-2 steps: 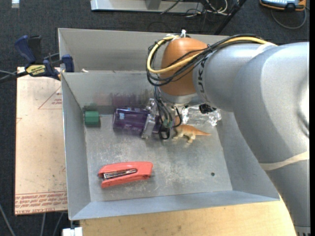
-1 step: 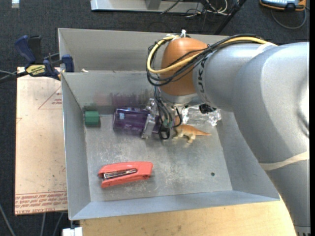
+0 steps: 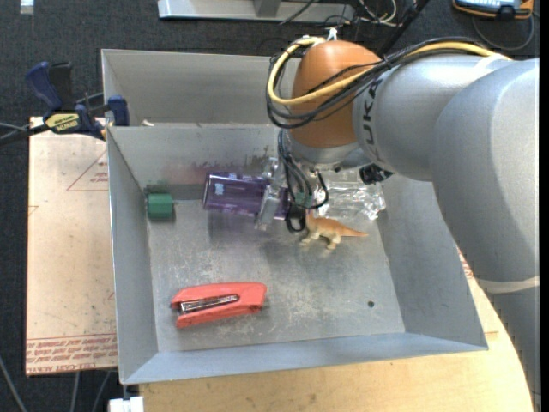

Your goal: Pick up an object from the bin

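- The gripper (image 3: 281,202) hangs low in the back half of the bin (image 3: 330,292), under the arm's orange wrist cover (image 3: 330,88) and its yellow cables.
- Its tip sits against the right end of a purple see-through box (image 3: 230,194), which lies on its side near the back wall.
- Whether the gripper is spread or closed cannot be told; the wrist and cables hide that part, and nothing is clearly pinched.
- A small orange toy dinosaur (image 3: 331,229) stands just right of the gripper, on the bin floor.
- Crumpled clear plastic (image 3: 362,197) lies behind the dinosaur, under the arm.
- A green block (image 3: 159,205) rests by the left wall, apart from the purple box.
- A red stapler (image 3: 220,300) lies near the front, well apart from the gripper.
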You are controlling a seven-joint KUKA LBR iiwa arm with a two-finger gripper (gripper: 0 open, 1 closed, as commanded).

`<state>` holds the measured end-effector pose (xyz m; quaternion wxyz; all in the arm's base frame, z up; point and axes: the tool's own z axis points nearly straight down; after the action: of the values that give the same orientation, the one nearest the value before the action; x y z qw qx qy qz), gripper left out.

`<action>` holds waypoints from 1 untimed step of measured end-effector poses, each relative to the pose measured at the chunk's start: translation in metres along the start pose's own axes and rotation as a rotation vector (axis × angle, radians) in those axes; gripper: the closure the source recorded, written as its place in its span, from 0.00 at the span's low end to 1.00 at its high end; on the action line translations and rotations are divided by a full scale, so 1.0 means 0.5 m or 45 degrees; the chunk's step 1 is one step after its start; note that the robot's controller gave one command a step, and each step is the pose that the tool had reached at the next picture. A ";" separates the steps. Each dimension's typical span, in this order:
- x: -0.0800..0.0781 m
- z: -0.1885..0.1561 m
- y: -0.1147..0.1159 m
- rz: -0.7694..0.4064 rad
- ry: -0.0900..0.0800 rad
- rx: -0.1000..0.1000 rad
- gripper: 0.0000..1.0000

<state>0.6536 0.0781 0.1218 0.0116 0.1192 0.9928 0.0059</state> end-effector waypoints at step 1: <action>0.006 -0.123 0.021 -0.043 -0.009 -0.001 1.00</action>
<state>0.6515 0.0887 0.1835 0.0151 0.1023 0.9946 0.0058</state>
